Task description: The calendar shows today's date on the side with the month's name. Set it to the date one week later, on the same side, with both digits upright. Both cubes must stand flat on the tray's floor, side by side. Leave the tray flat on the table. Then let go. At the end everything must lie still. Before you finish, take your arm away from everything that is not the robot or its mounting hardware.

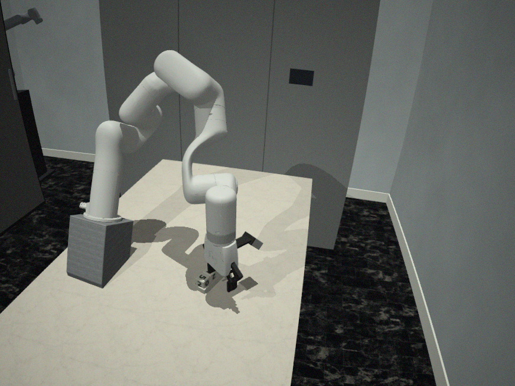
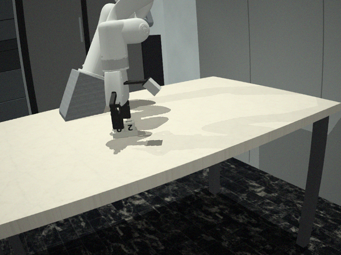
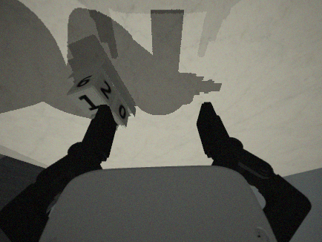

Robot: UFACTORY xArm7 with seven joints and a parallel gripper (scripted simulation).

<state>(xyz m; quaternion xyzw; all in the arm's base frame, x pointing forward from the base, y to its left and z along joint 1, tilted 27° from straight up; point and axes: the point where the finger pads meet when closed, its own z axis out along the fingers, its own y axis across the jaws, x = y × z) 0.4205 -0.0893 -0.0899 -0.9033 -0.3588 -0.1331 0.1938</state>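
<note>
Pincer (image 3: 156, 115) spread wide, holding nothing — one finger (image 3: 99, 130) seemingly touching the near cube (image 3: 93, 99) on its tray (image 2: 124, 133), mid-table (image 2: 226, 113). Approach step: next, straddle one cube squarely, close, lift — avoid nudging the far cube (image 2: 128, 124).

Grey walls (image 1: 457, 124), dark marble floor (image 2: 174, 220), pale table (image 2: 225, 107).

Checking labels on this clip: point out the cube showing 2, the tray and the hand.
cube showing 2 (image 2: 129, 126), exterior view, its front face.
tray (image 2: 126, 133), exterior view, its front wall.
hand (image 3: 156, 124), wrist view, midway between its open fingertips.
</note>
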